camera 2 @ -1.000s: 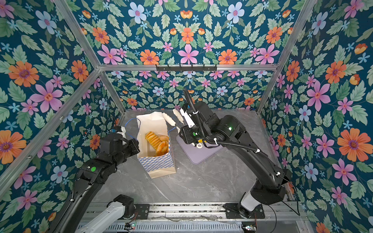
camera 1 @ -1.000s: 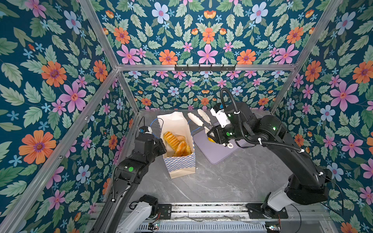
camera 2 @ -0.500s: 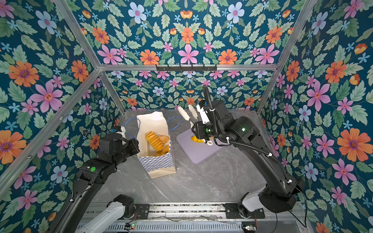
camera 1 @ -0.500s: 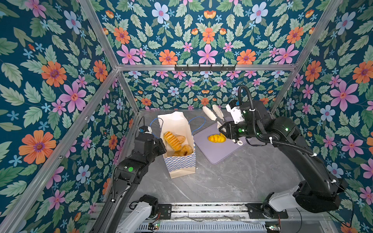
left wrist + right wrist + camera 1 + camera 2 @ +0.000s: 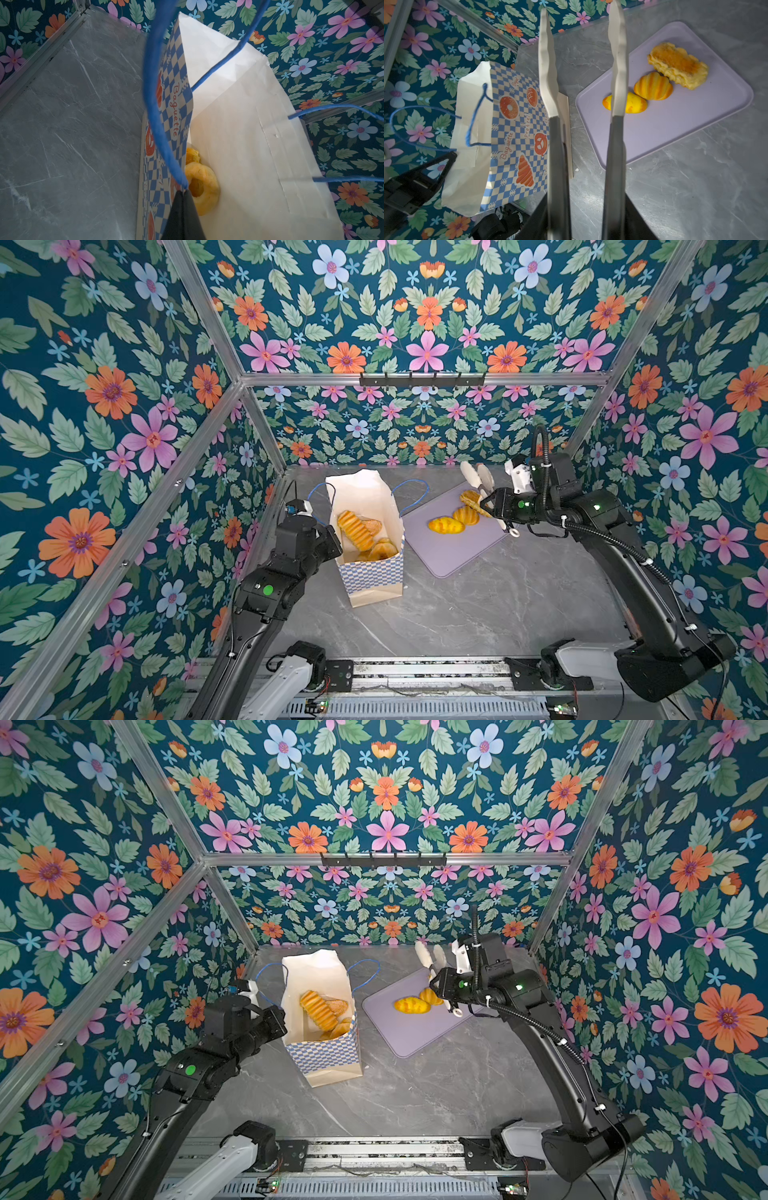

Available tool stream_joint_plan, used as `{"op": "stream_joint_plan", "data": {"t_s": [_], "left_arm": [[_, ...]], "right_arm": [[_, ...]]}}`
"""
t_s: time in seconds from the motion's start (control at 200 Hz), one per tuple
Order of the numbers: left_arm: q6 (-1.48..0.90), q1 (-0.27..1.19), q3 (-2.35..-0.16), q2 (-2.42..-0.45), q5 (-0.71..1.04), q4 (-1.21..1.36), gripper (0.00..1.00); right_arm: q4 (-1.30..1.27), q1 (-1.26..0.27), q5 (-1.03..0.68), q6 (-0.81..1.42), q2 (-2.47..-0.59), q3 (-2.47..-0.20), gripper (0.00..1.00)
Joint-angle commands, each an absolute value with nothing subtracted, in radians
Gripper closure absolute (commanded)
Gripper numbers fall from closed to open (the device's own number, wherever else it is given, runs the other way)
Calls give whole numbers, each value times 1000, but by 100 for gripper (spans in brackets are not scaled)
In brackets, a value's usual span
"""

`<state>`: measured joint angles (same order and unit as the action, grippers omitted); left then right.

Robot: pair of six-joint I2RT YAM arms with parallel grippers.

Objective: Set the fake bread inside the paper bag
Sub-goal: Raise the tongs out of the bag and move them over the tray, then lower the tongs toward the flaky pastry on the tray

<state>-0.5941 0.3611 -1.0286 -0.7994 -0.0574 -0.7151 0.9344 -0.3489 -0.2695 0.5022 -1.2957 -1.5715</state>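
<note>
"Baguette" + "Pretzel" on paper bag [image 5: 517,124]

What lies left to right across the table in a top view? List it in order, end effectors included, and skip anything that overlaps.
left end effector → paper bag → yellow bun → striped bun → right end effector, gripping the tongs.

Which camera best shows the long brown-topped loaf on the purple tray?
Right wrist view: the long ribbed brown-topped loaf lies whole, unobstructed. In a top view the right arm hides part; left wrist view misses it.
</note>
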Motion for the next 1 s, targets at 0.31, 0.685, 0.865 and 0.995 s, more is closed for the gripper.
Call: {"op": "stream_joint_plan", "data": {"t_s": [0.31,0.685,0.865,0.995], "left_arm": [[-589,360,-1027,-798,-61,-712,97],[-588,360,-1022,-798,-57,-706,96],[-586,360,-1017,-796,-57,-706,96],[-586,360,-1015,-794,-61,-707,96]], "right_arm": [[730,-123,-462,606,-1268,-1322,56],[564,70,-603,676,-1336,-1137,56],[509,102,-626,684,-1405,-1098,57],[484,109,-624,688,-1446,-1092,57]]}}
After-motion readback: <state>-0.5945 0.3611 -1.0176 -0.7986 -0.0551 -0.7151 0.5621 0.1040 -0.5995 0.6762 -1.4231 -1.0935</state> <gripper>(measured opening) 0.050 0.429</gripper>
